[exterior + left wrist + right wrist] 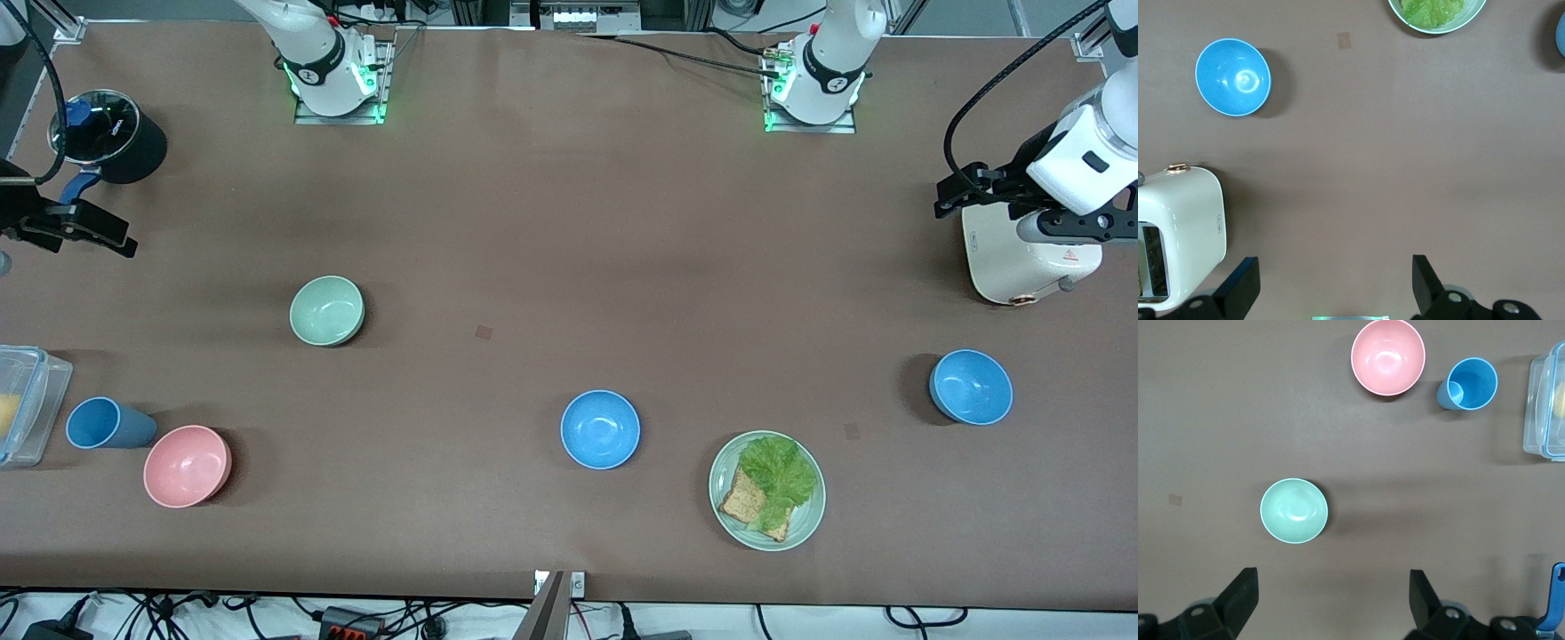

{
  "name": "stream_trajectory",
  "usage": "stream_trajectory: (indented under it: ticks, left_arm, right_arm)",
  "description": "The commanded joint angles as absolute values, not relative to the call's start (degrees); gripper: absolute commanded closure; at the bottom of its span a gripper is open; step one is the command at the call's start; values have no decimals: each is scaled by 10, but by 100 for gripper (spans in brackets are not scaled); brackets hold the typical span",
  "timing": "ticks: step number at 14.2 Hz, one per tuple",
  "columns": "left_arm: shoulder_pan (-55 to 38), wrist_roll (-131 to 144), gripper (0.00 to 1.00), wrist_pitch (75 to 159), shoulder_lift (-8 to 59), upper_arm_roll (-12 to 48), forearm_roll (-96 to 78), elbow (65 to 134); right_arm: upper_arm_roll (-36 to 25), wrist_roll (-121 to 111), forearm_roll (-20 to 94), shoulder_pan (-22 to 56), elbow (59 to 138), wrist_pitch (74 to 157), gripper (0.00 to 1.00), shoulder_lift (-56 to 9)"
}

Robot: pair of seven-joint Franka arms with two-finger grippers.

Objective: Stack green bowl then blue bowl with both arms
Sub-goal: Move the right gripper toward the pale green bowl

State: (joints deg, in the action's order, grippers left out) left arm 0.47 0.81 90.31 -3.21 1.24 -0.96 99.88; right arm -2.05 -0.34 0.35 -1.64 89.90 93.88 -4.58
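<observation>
The pale green bowl (pixel 327 309) sits upright toward the right arm's end of the table; it also shows in the right wrist view (pixel 1294 511). One blue bowl (pixel 600 429) sits near the table's middle. A second blue bowl (pixel 971 387) sits toward the left arm's end and shows in the left wrist view (pixel 1232 77). My left gripper (pixel 965 191) hangs open and empty over the table beside the toaster, fingers wide apart (pixel 1336 277). My right gripper (pixel 93 229) hangs open and empty at the right arm's end, beside the black pot, fingers wide apart (pixel 1333 590).
A white toaster (pixel 1022 258) stands under the left hand. A green plate (pixel 805 524) with lettuce and toast lies between the blue bowls, nearer the camera. A pink bowl (pixel 187 466), blue cup (pixel 102 423), clear container (pixel 22 404) and black pot (pixel 111 133) crowd the right arm's end.
</observation>
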Motion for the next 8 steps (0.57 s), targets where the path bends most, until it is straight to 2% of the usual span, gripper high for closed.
stream_trajectory:
  ticks: [1,8]
  left_arm:
    - [5,3,0,887,-20,11,-1,974]
    - [18,2,0,876,-18,8,-8,973]
  right_arm:
    - [-15,-4,-5,-18,918,938,0,-25]
    - [-15,-11,-6,-13,918,945,0,-42]
